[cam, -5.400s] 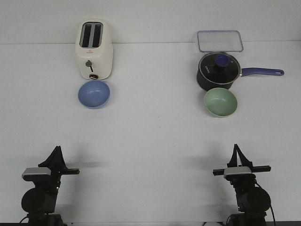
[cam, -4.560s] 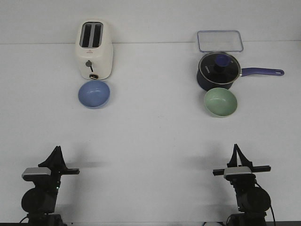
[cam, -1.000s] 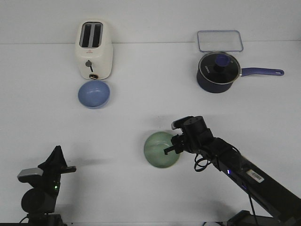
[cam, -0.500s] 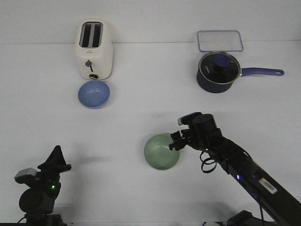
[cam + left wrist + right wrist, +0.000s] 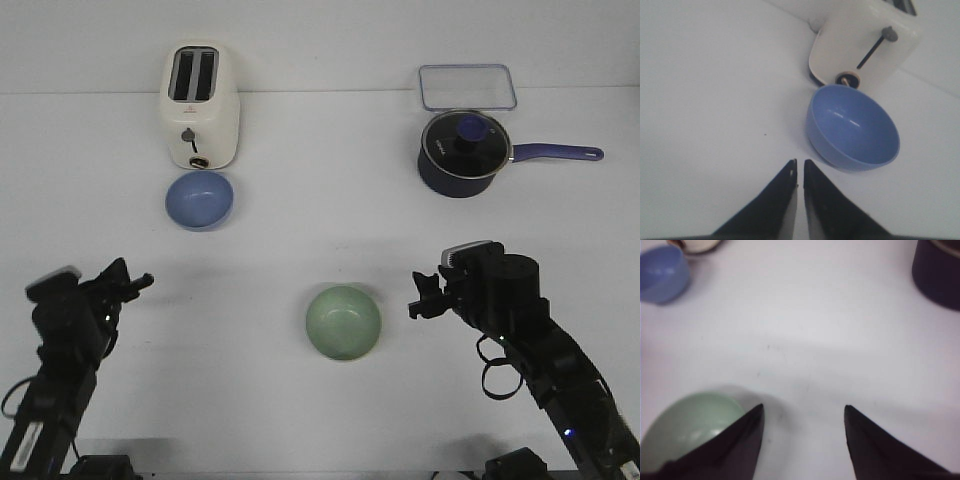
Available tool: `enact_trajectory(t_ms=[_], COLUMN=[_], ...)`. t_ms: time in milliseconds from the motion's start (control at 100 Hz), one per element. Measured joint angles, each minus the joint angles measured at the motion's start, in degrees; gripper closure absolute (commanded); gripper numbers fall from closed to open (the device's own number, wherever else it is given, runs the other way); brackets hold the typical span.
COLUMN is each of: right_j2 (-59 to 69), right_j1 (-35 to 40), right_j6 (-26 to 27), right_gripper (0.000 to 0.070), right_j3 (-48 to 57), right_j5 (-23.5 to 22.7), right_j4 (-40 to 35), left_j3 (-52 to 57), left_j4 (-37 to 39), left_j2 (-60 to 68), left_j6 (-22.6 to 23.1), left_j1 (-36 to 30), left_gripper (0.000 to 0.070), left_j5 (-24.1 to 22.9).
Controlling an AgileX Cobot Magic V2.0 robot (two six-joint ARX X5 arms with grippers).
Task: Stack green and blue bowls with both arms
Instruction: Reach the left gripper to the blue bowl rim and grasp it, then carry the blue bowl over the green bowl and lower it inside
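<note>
The pale green bowl (image 5: 343,322) sits upright on the white table near the middle front; it also shows in the right wrist view (image 5: 687,427). My right gripper (image 5: 420,297) is open and empty, just right of the green bowl and apart from it (image 5: 803,410). The blue bowl (image 5: 200,199) sits in front of the toaster at the back left, and shows in the left wrist view (image 5: 852,127). My left gripper (image 5: 138,284) is shut and empty, at the front left, short of the blue bowl (image 5: 800,164).
A cream toaster (image 5: 201,105) stands behind the blue bowl. A dark navy saucepan with a glass lid (image 5: 465,151) and a clear lidded container (image 5: 467,86) are at the back right.
My right gripper has let go of the green bowl and drawn back to the right. My left arm has lifted from its rest and reached forward toward the blue bowl.
</note>
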Motion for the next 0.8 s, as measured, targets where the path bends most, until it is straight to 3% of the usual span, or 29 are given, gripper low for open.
enact_trajectory(t_ms=[50, 160, 190, 250, 660, 710, 760, 800], right_j2=[0.02, 0.04, 0.04, 0.04, 0.04, 0.04, 0.04, 0.04], right_j1=[0.0, 0.0, 0.0, 0.0, 0.0, 0.0, -0.02, -0.02], right_j6=[-0.37, -1.18, -1.29, -1.53, -2.05, -2.1, -2.16, -2.19], right_gripper=[0.0364, 0.0364, 0.0364, 0.0364, 0.0364, 0.0365, 0.0364, 0.0365], right_j3=[0.0, 0.0, 0.0, 0.0, 0.0, 0.0, 0.0, 0.0], right_j5=[0.61, 1.25, 1.25, 1.25, 2.43, 2.78, 2.89, 2.93], right_j4=[-0.79, -1.68, -1.64, -1.64, -1.64, -1.64, -1.62, -1.64], left_j3=[3.41, 11.02, 13.16, 17.38, 38.82, 39.76, 39.98, 39.95], left_j4=[-0.02, -0.28, -0.24, -0.11, -4.61, -4.59, -4.52, -4.74], left_j2=[6.58, 19.17, 22.25, 28.06, 56.59, 58.23, 59.19, 59.49], left_j6=[0.74, 1.46, 1.66, 2.14, 2.43, 2.43, 2.47, 2.47], left_j1=[0.0, 0.0, 0.0, 0.0, -0.02, -0.02, -0.02, -0.02], left_gripper=[0.0581, 0.0275, 0.0227, 0.0199, 0.0216, 0.0311, 0.0461, 0.0629], left_j5=[1.53, 4.5, 5.4, 6.75, 7.41, 7.39, 7.39, 7.39])
